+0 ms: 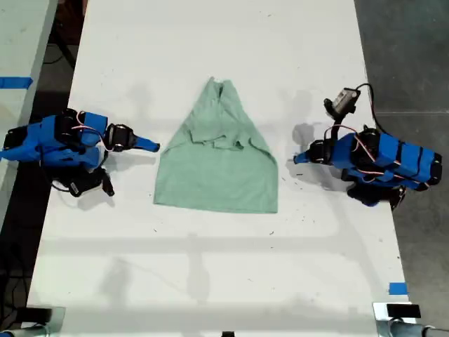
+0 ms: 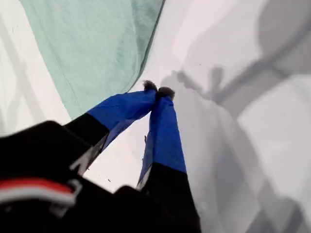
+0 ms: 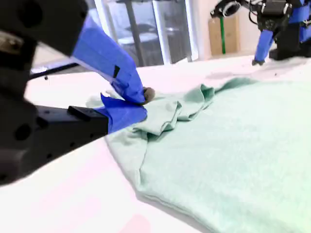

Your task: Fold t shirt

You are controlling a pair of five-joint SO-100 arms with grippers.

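The pale mint-green t shirt [image 1: 216, 165] lies flat mid-table, its sleeves folded inward so it narrows toward the far collar, with the wide hem nearest the camera. My first gripper [image 1: 297, 159] rests just off the shirt's edge on the exterior view's right. Its blue fingers are shut tip to tip [image 2: 158, 90] over bare table, with the shirt [image 2: 92, 43] beside them. My second gripper [image 1: 153, 147] sits by the shirt's edge on the exterior view's left, shut [image 3: 144, 103] and holding nothing. The creased folds of the shirt [image 3: 233, 141] lie just beyond it.
The white table [image 1: 210, 281] runs past the shirt on all sides. A blue tape mark [image 1: 398, 288] sits near its front corner on the exterior view's right. Another table with blue tape [image 1: 14, 82] stands at the exterior view's left. Dark floor lies at the exterior view's right.
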